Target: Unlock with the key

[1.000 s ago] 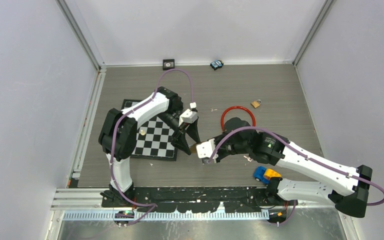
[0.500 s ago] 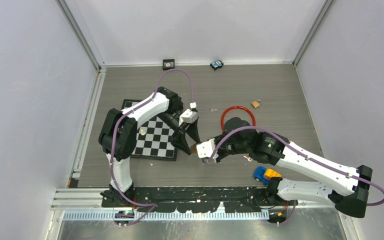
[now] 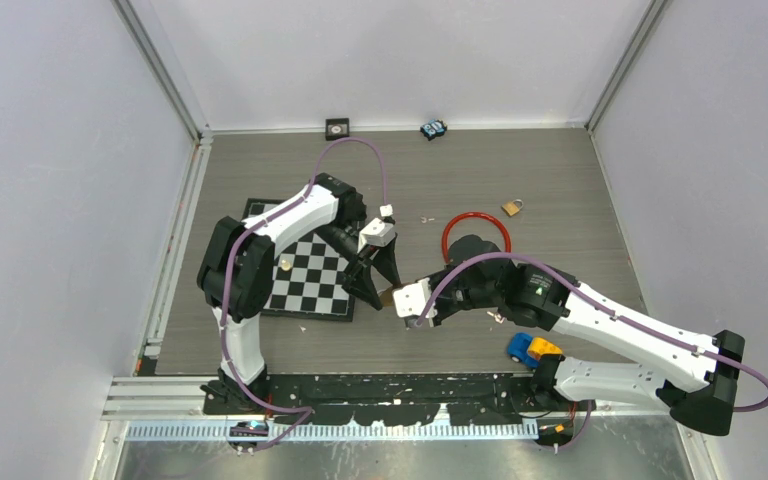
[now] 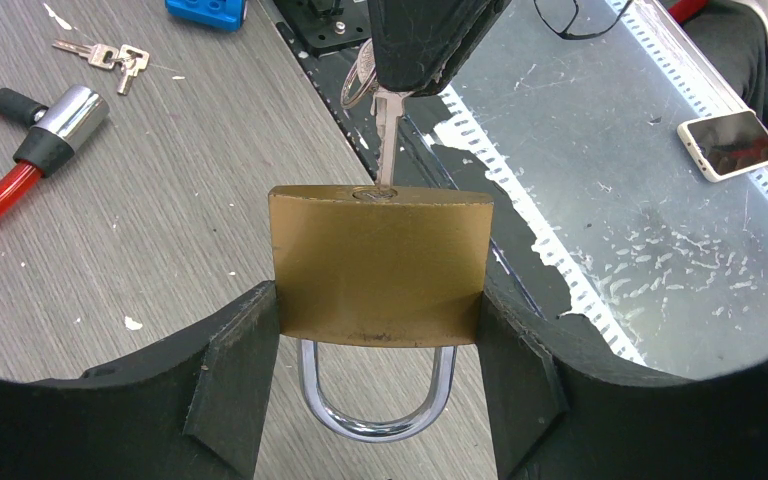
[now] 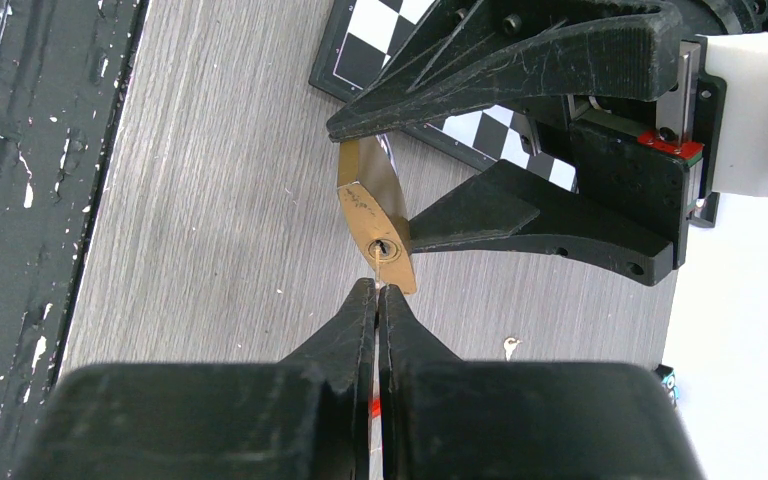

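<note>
1. The table [image 3: 560, 180] is a grey wood-grain board, flecked with small white scraps.
2. A chessboard [image 3: 305, 272] lies flat on its left half.
3. A red cable lock [image 3: 476, 232] curls near the middle, with a small brass padlock [image 3: 511, 207] just beyond it.
4. A bunch of keys [image 4: 105, 55] lies near the cable lock's metal end.
5. A blue and yellow toy car [image 3: 532, 349] sits at the near edge.
6. At the far edge lie a small black square thing [image 3: 337, 127] and a blue and black one [image 3: 433, 129], perhaps another toy.

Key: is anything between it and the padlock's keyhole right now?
Nothing visible. The key, pinched in the right gripper, has its tip at the keyhole of the padlock, which the left gripper clamps by its sides.
</note>
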